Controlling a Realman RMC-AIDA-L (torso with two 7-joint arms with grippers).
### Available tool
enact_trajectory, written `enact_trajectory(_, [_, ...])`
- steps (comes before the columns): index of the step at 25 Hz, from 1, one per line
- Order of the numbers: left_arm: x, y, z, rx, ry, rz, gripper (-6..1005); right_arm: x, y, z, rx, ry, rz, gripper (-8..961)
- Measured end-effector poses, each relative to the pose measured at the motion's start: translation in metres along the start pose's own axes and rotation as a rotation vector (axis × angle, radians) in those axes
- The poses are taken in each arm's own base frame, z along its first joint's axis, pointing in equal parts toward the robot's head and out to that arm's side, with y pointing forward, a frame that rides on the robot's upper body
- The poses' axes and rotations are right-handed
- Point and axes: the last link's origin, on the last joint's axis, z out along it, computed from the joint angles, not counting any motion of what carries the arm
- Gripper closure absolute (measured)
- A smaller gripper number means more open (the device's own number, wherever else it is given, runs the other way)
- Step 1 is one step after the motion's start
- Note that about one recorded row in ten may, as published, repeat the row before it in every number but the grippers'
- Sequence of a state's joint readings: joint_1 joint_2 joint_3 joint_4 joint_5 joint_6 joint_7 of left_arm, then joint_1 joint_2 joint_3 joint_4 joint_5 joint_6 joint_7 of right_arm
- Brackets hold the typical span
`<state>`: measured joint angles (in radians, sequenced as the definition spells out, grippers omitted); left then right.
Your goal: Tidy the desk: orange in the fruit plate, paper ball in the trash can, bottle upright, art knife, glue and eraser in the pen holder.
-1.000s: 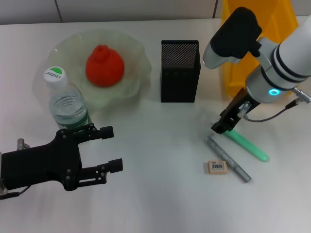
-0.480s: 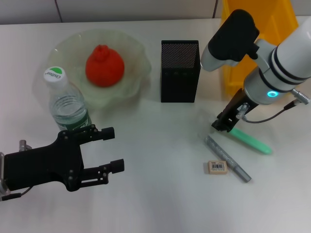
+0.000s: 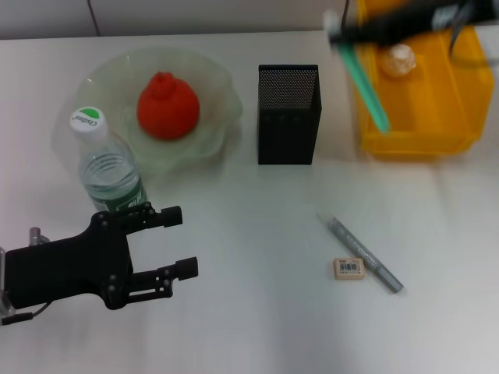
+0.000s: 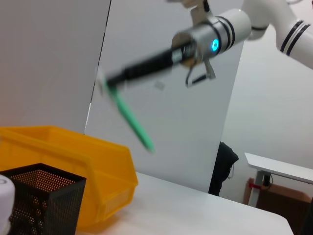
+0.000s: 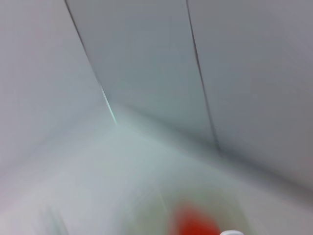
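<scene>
My right gripper (image 3: 337, 31) is raised at the back right, between the pen holder (image 3: 288, 113) and the yellow trash can (image 3: 413, 128). It is shut on a green stick (image 3: 365, 86) that hangs slanted from it. The left wrist view also shows this gripper (image 4: 105, 83) and the stick (image 4: 129, 117) in the air above the trash can (image 4: 73, 161). The paper ball (image 3: 396, 60) lies in the trash can. The orange (image 3: 167, 105) sits in the fruit plate (image 3: 218, 93). The bottle (image 3: 109, 167) stands upright. The eraser (image 3: 348, 268) lies beside a grey pen-shaped tool (image 3: 362, 253). My left gripper (image 3: 183, 240) is open and empty.
The pen holder also shows low in the left wrist view (image 4: 44, 196). The white table (image 3: 257, 234) stretches between my left gripper and the eraser. The right wrist view is a blur with a red patch, the orange (image 5: 195, 223).
My right gripper has lifted the green stick off the table and swung it up and back to beside the trash can. The left arm has barely moved.
</scene>
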<state>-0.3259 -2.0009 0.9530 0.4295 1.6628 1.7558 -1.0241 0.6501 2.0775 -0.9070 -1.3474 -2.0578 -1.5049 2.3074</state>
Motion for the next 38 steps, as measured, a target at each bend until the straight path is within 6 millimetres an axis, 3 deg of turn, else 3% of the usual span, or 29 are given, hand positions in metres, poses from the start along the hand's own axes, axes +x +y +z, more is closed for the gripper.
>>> enact_trajectory(3, [0.0, 0.0, 0.002, -0.005, 0.0, 0.0, 224, 0.006, -0.021, -0.007, -0.112, -0.272, 0.084, 754])
enact_trajectory(4, [0.0, 0.0, 0.002, -0.005, 0.0, 0.0, 224, 0.006, -0.021, -0.007, -0.112, -0.272, 0.084, 748])
enact_trajectory(5, [0.0, 0.0, 0.003, -0.008, 0.001, 0.0, 224, 0.021, -0.031, 0.004, -0.139, -0.379, 0.102, 743])
enact_trajectory(9, [0.0, 0.0, 0.004, -0.01, 0.001, 0.001, 224, 0.044, -0.037, 0.027, -0.099, -0.491, 0.04, 722])
enact_trajectory(10, [0.0, 0.0, 0.004, -0.01, 0.001, 0.001, 224, 0.058, -0.036, 0.044, -0.053, -0.514, -0.016, 716])
enact_trajectory(11, [0.0, 0.0, 0.004, -0.01, 0.001, 0.001, 224, 0.058, -0.036, 0.044, -0.053, -0.514, -0.016, 711])
enact_trajectory(15, [0.001, 0.0, 0.005, -0.011, 0.002, 0.002, 224, 0.079, -0.031, 0.081, -0.012, -0.425, -0.072, 689])
enact_trajectory(23, [0.0, -0.001, 0.005, -0.005, -0.003, 0.002, 225, 0.075, -0.021, 0.082, -0.084, -0.32, -0.076, 646])
enact_trajectory(28, [0.001, -0.001, 0.004, -0.009, -0.005, 0.004, 224, 0.05, 0.002, 0.055, -0.173, -0.063, -0.209, 486])
enact_trajectory(30, [0.002, -0.001, 0.003, -0.012, -0.005, -0.001, 224, 0.039, 0.017, 0.034, -0.179, 0.152, -0.283, 409])
enact_trajectory(32, [0.002, -0.001, 0.003, -0.013, -0.006, -0.003, 225, 0.036, 0.022, 0.029, -0.186, 0.219, -0.314, 258])
enact_trajectory(34, [0.002, -0.002, 0.003, -0.014, -0.006, -0.003, 225, 0.032, 0.032, 0.021, -0.206, 0.394, -0.363, 258])
enact_trajectory(35, [0.003, -0.002, 0.003, -0.015, -0.006, -0.002, 224, 0.033, 0.039, 0.016, -0.222, 0.57, -0.397, 258])
enact_trajectory(36, [0.003, -0.002, 0.003, -0.016, -0.006, -0.002, 224, 0.033, 0.039, 0.016, -0.222, 0.57, -0.397, 258])
enact_trajectory(38, [0.004, -0.003, 0.004, -0.018, -0.006, -0.001, 224, 0.041, 0.048, 0.021, -0.219, 0.776, -0.441, 258])
